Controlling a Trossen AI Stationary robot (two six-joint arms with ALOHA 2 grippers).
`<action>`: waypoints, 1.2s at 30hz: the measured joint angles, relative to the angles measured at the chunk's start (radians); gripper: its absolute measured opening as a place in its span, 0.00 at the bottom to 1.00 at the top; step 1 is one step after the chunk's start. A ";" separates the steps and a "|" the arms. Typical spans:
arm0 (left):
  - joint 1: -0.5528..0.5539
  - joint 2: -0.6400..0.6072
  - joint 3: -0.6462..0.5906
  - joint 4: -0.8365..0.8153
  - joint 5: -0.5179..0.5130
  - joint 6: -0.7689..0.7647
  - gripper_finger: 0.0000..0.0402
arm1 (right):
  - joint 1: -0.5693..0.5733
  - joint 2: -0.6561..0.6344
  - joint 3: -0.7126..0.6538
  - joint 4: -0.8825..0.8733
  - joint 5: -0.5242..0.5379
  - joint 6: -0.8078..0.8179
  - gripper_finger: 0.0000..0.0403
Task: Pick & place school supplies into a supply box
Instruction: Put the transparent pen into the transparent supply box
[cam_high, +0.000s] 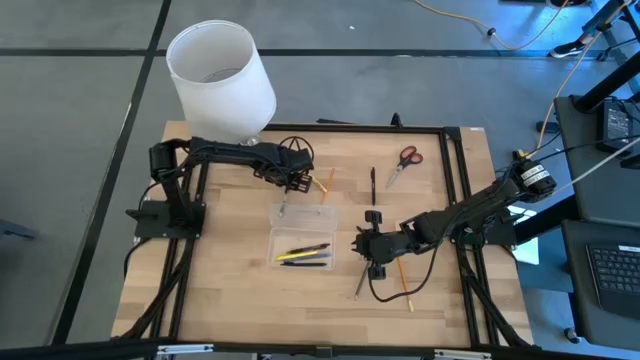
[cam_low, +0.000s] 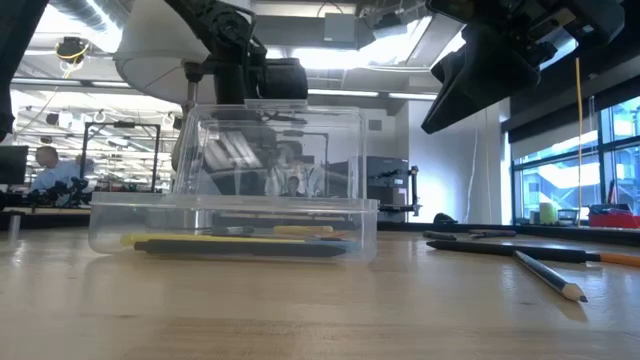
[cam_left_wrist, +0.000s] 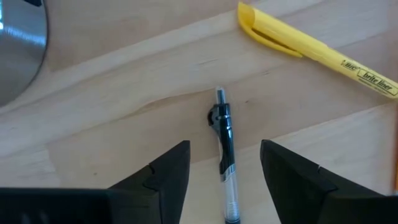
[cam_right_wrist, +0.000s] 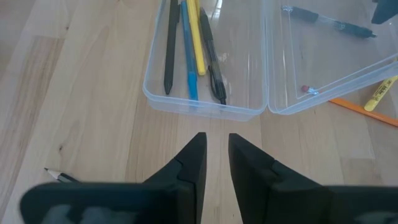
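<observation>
I am holding my left gripper (cam_left_wrist: 224, 171) spread wide around a clear pen (cam_left_wrist: 225, 146) beside the supply box (cam_high: 301, 236). My right gripper (cam_right_wrist: 216, 163), nearly pressed together and empty, is pointing at the box. The pen's bottom is cut off.

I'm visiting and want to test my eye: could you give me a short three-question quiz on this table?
1. True or false: the left gripper has its jaws open around a pen.
2. Where are the scissors? A) in the box B) on the table C) in the right gripper
3. Fill in: the box holds several ____.

Key: 1 true; 2 B; 3 pens.
</observation>
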 joint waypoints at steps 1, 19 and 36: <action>-0.001 0.000 0.000 0.000 -0.002 0.001 0.46 | 0.000 0.000 0.000 0.000 0.000 0.000 0.18; 0.003 0.129 0.006 0.013 0.034 0.001 0.42 | 0.000 0.000 0.000 0.001 0.000 0.000 0.18; 0.000 0.140 0.004 0.019 0.051 0.126 0.21 | 0.000 0.000 0.000 0.000 0.001 -0.004 0.18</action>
